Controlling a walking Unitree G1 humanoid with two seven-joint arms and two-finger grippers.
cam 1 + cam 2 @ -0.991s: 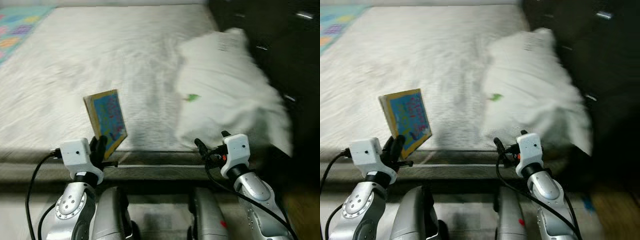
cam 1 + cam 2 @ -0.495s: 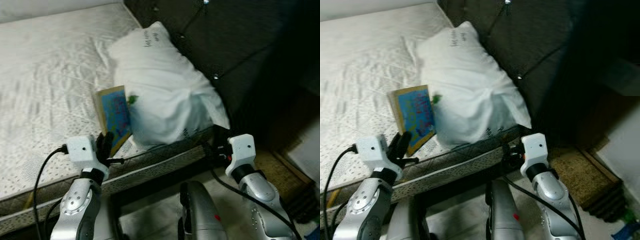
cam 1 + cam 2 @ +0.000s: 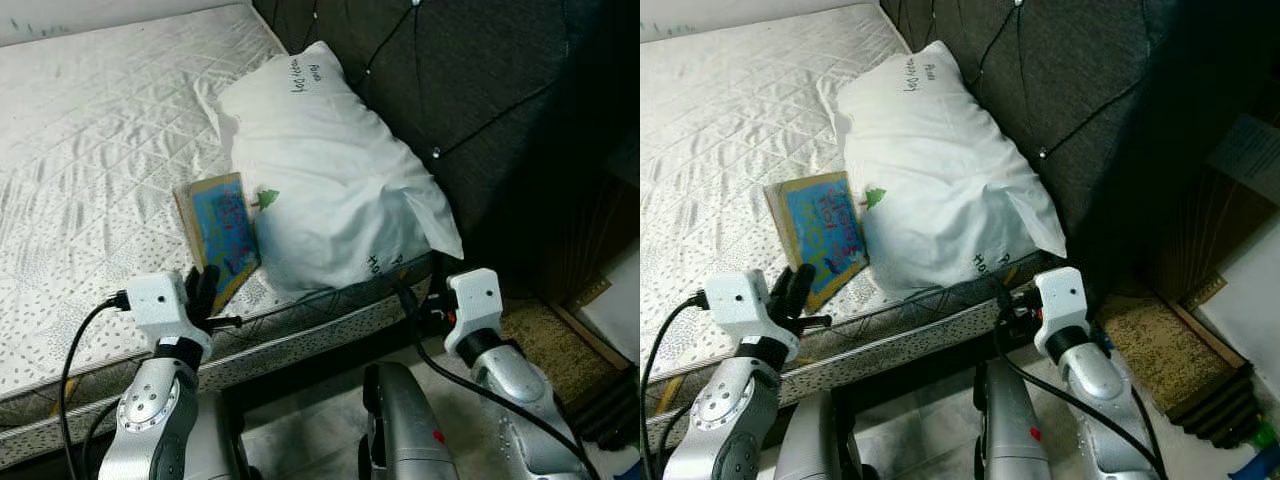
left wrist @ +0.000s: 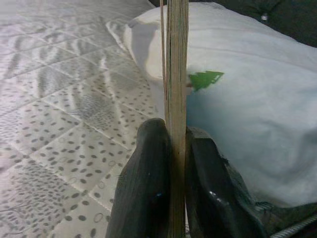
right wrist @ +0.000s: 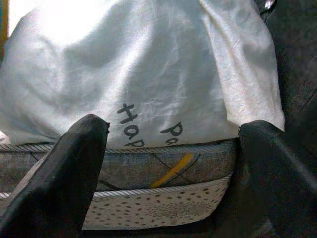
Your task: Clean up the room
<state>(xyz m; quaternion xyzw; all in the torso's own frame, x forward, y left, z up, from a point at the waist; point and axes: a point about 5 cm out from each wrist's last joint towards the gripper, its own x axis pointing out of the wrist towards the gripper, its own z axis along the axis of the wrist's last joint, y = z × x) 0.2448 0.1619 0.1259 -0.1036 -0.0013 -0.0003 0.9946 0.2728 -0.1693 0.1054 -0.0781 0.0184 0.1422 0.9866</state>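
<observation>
Book (image 3: 224, 235), one, clamped edge-on in my left gripper (image 4: 171, 163); one pillow (image 3: 330, 190) at its 3 o'clock; right gripper (image 5: 173, 163) jaws wide.

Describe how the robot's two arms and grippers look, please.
Both arms are silver metal with rounded joints, and a black cable runs along each. Each wrist carries a white boxy housing. The left gripper and the right gripper each have two long black fingers.
</observation>
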